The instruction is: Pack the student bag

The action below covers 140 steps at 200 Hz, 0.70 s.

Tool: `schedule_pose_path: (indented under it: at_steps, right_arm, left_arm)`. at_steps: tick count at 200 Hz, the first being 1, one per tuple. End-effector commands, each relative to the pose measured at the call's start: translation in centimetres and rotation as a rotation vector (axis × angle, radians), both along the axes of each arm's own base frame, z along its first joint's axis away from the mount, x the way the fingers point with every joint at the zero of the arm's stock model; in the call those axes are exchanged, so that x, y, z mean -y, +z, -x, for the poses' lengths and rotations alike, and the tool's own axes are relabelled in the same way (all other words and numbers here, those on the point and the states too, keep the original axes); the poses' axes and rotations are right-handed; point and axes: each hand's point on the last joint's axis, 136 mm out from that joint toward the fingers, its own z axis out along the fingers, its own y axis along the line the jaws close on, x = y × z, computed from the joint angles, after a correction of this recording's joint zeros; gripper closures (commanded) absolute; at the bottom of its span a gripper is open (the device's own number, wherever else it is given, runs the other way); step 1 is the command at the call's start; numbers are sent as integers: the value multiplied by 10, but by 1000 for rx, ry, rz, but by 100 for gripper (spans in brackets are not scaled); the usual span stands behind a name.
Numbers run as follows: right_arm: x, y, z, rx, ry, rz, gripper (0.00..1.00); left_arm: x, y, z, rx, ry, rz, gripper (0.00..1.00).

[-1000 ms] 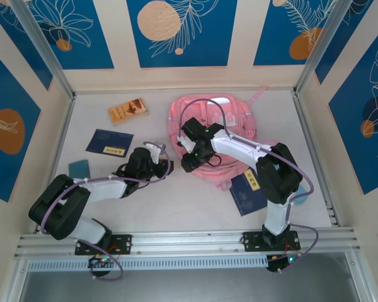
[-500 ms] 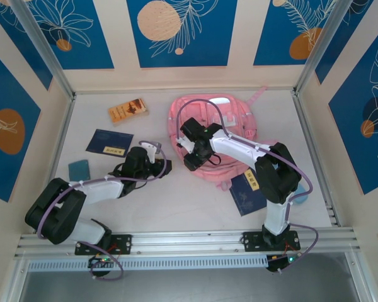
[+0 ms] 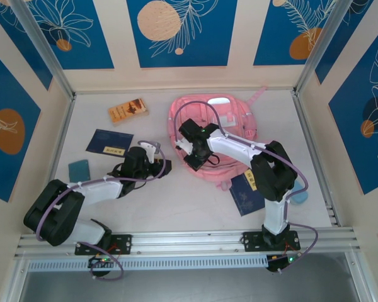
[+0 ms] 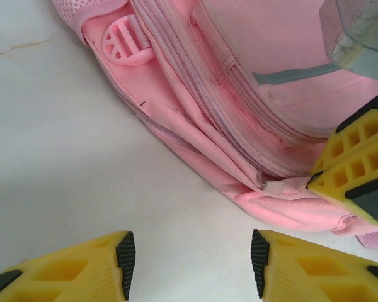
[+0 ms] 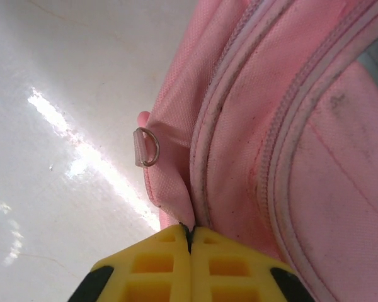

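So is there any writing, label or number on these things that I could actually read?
No text here can be read.
Yellow label on the left blue booklet: too small and blurred to read.
Yellow label on the right blue booklet: too small and blurred to read.
Cover of the orange book: print is blurred.
On the student bag: no writing seen on the parts in view.

You have the student bag (image 5: 283, 138) in matt pink woven cloth, scuffed grey along its zip seams (image 5: 239, 100), with a smooth pale grey strip (image 4: 293, 75), a moulded pink plastic buckle (image 4: 127, 45) and a small shiny metal ring (image 5: 148, 147). The table (image 4: 57, 163) is smooth, white and glossy under glare. The left gripper (image 4: 192, 267) has matt yellow plastic fingers (image 4: 75, 277) with black ribbed pads (image 4: 126, 258).
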Motion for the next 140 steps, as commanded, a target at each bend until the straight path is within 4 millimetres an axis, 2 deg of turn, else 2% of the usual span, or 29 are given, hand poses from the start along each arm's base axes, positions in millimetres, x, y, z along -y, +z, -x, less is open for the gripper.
schedule_pose_path:
  at_steps: [1,30,50,114,140]
  right_arm:
    - [-7,40,-10,65,-29,-108,100]
    - [-11,79,-9,91,-73,-258,100]
    - [-11,97,-9,100,-98,-331,100]
    - [-11,132,-2,54,-142,-495,100]
    - [-12,144,-2,42,-153,-551,100]
  left_arm:
    - [0,3,3,-1,-25,14,46]
    - [10,10,8,15,-94,33,43]
    - [18,17,9,32,-146,46,42]
    - [56,56,10,89,-335,171,38]
    - [72,60,9,86,-388,182,39]
